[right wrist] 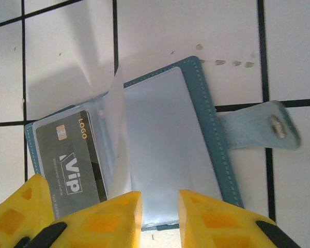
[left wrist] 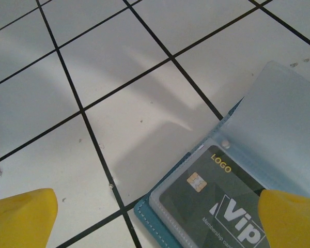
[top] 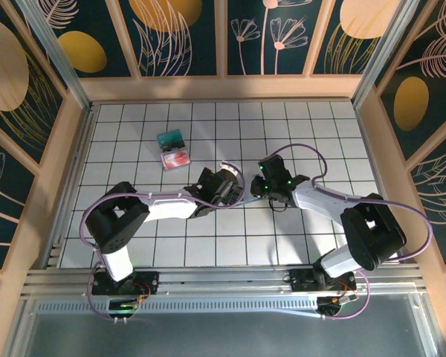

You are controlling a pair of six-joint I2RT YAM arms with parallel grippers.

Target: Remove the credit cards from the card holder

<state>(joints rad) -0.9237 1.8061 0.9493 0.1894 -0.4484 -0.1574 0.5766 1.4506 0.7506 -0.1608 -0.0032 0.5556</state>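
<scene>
The card holder lies open on the white tiles, teal-blue with clear sleeves and a snap strap out to one side. A dark grey VIP credit card sits in one sleeve. A loose clear sleeve stands up at the fold. My right gripper hovers over the near edge of the empty panel, jaws a little apart with nothing between them. My left gripper is wide open over the holder's corner, one finger above the VIP card. Both grippers, left and right, meet mid-table.
A teal card and a red-pink card lie together on the tiles behind and left of the left gripper. Wooden walls enclose the table on three sides. A metal rail runs along the near edge.
</scene>
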